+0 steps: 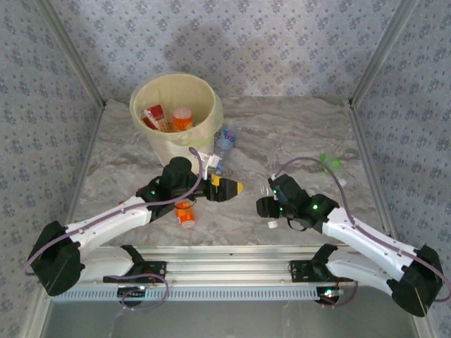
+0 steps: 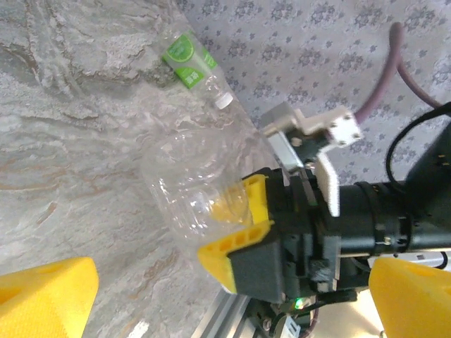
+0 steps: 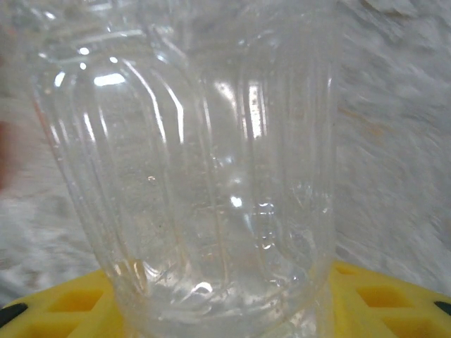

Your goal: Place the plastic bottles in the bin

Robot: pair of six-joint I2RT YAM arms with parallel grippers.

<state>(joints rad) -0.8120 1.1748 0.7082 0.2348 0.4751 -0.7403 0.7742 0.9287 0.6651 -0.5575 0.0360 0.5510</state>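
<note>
1. The bin [image 1: 180, 145] stands at the back left of the tabletop [image 1: 282, 127], with a red-labelled bottle [image 1: 155, 117] and an orange bottle [image 1: 182, 119] inside.
2. An orange bottle [image 1: 185, 214] lies under the left arm.
3. A blue bottle [image 1: 225, 138] lies just beside the bin.
4. The left hand [image 1: 235, 188] hangs near the centre, its fingers wide and empty.
5. The right hand [image 2: 225, 220] clasps a clear bottle [image 2: 187, 186] low over the tabletop.
6. A green-labelled bottle [image 1: 330, 160] lies far right.

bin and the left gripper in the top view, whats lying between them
In the top view, a blue-labelled bottle lies between the bin and the left gripper, close beside the bin's wall.
</note>
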